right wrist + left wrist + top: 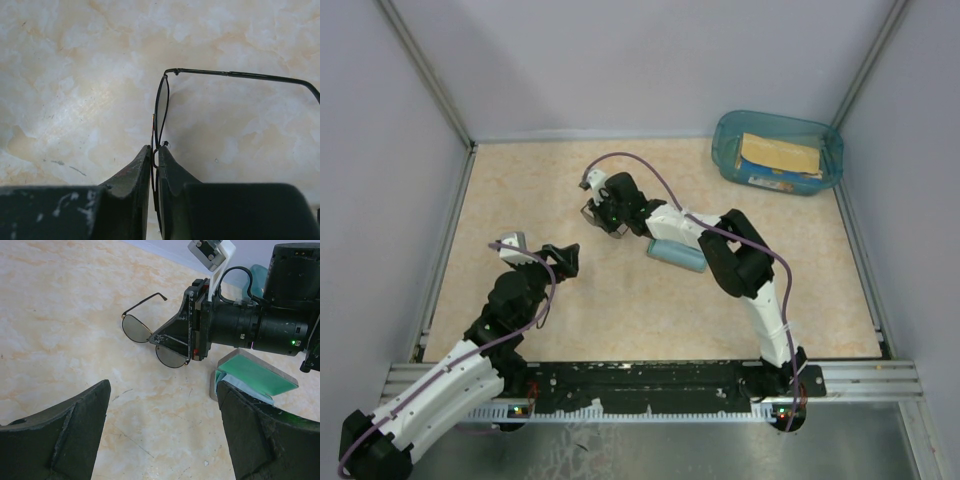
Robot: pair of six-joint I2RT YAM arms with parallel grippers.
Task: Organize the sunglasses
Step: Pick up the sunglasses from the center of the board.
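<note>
The sunglasses, a thin dark wire pair with pale lenses, stand on the marbled tabletop with one temple arm unfolded. My right gripper is shut on their frame at the bridge between the lenses; the lens rim and the long temple arm stick out past the fingertips. It also shows in the left wrist view and the top view. My left gripper is open and empty, a little in front of the glasses, its fingers wide apart; in the top view it sits left of centre.
A grey case with a green lining lies open just right of the glasses, a light blue cloth at its edge; it shows in the top view under the right arm. A teal bin with a yellow packet stands at the back right.
</note>
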